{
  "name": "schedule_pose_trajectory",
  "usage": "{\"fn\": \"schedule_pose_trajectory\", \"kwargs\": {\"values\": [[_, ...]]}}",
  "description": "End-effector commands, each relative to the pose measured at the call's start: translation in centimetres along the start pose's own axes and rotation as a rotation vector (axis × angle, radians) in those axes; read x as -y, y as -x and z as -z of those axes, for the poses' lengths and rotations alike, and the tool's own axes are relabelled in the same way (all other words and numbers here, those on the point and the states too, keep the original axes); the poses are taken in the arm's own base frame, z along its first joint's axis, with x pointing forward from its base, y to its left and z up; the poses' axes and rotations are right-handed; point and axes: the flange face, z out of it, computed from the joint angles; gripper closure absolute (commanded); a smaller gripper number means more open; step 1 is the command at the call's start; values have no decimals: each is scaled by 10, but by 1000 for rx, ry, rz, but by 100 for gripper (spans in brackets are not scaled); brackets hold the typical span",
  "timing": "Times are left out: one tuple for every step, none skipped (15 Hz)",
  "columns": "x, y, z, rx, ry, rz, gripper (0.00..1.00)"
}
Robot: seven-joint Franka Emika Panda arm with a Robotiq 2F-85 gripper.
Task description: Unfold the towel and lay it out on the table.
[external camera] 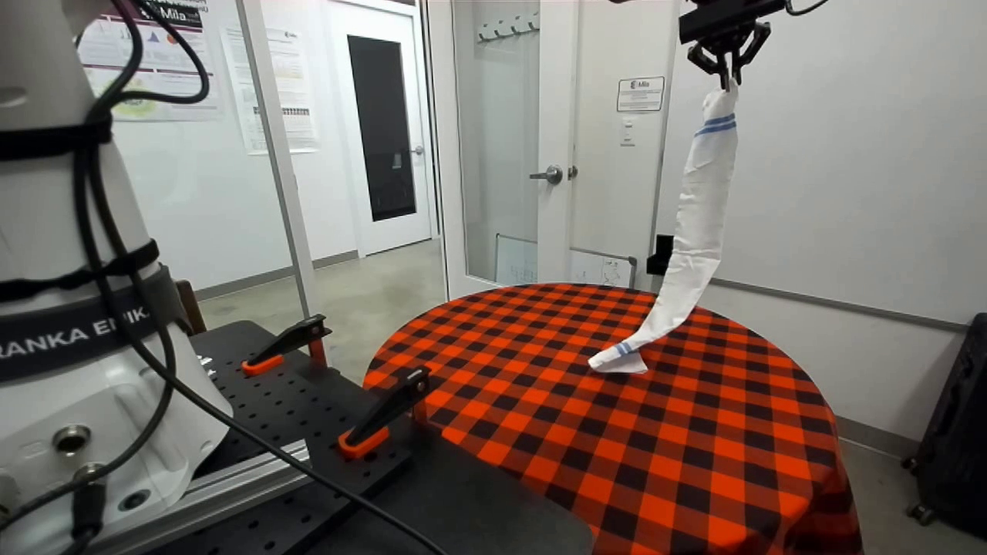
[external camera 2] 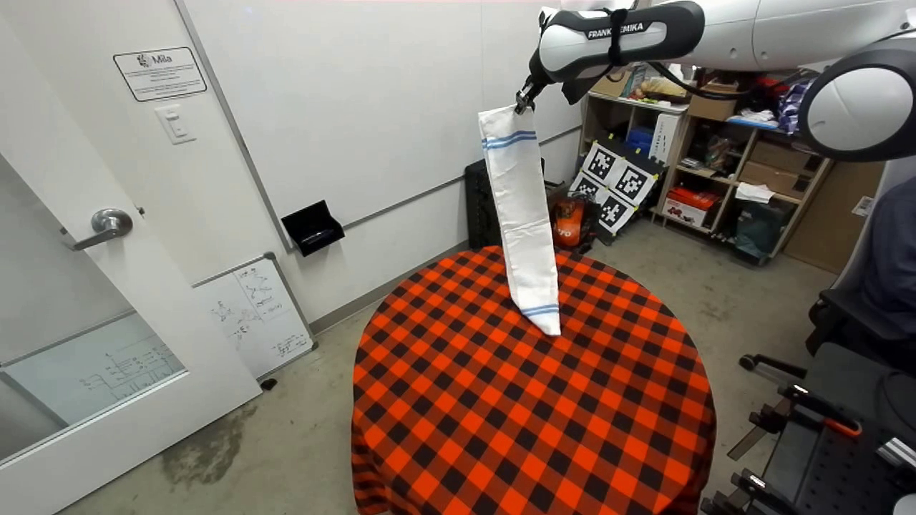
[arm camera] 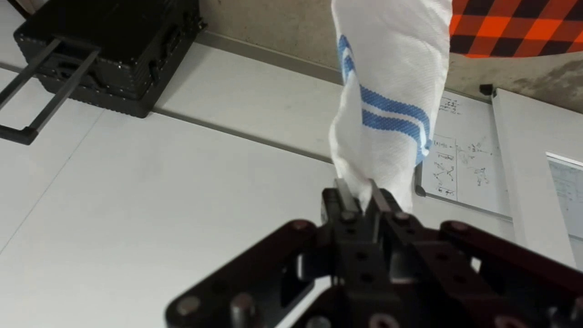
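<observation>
Nearest in the wrist view, the gripper [arm camera: 359, 189] pinches one end of the towel [arm camera: 394, 64], whose lower end touches the far half of the table [external camera 2: 533, 422] in an exterior view; lowering straight down could bunch it into creases.

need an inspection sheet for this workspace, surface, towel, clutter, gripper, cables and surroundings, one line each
Surface: red-and-black checked tablecloth, round in outline, sides hanging down.
Job's things: white towel with blue stripes, hanging as a long strip; lower end touches the tablecloth, not yet laid flat.
Clutter: loaded shelves beyond the tablecloth; clamps on the black bench.
Gripper: closed on the towel near one upper corner.
Cables: black cables loop beside the arm, held by straps; none seen touching the towel.
Surroundings: whiteboard, door, black case; office chair with dark blue fabric, possibly someone seated, cannot tell.
</observation>
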Motion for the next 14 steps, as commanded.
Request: {"fn": "schedule_pose_trajectory", "kwargs": {"values": [[-2,-5,16,-15,20,2,98],[0,-5,17,-9,23,-3,98],[5,-6,19,-2,32,-9,98],[8,-6,20,2,36,-14,98],[16,-7,22,9,42,-19,98],[24,-7,24,20,41,-17,98],[33,-8,25,31,34,-16,98],[45,-8,28,38,21,-7,98],[59,-9,31,48,0,4,98],[71,-10,34,52,-12,13,98],[84,-11,39,55,-26,24,98],[95,-12,44,59,-36,31,98],[107,-13,50,64,-45,34,98],[117,-13,55,69,-52,33,98]]}}
